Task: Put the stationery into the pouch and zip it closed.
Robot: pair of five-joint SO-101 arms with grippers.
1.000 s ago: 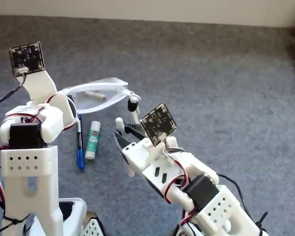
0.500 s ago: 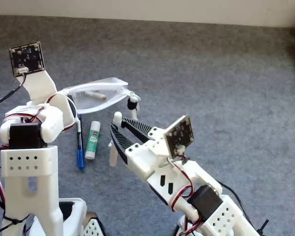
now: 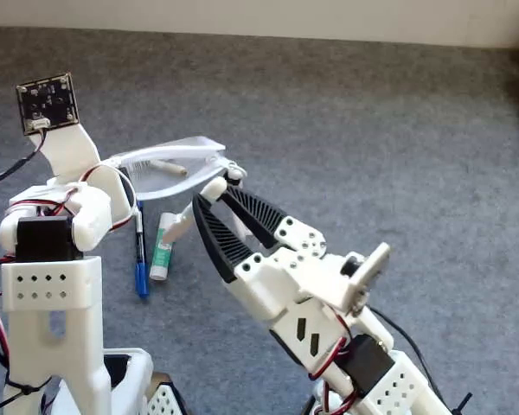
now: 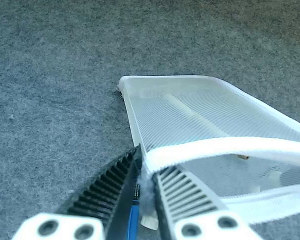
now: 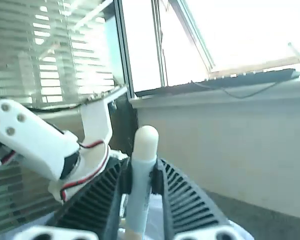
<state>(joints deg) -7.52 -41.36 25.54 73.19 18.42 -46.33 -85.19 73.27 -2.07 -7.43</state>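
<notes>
Grey carpet lay under both arms. On it, the right gripper was shut tight on a white pen. The pen's round end poked out past the jaws. The gripper hung right by the open mouth of the pouch, and the pen was not inside yet.

I think the step in hand was getting this white pen into the pouch. The next move would need the pen's end aimed into the mouth and pushed in. Only then should the jaws let go.

The right arm was stretched out high toward the pouch. Its wrist was turned, so the pen sat on a slant.

The left gripper pinched the rim of the pouch and held the mouth up and open. The left arm stood folded just beside the pouch.

A thin pencil already lay inside the pouch. A glue stick and a blue pen lay side by side on the carpet near the pouch, on the arms' side. They were waiting their turn.
</notes>
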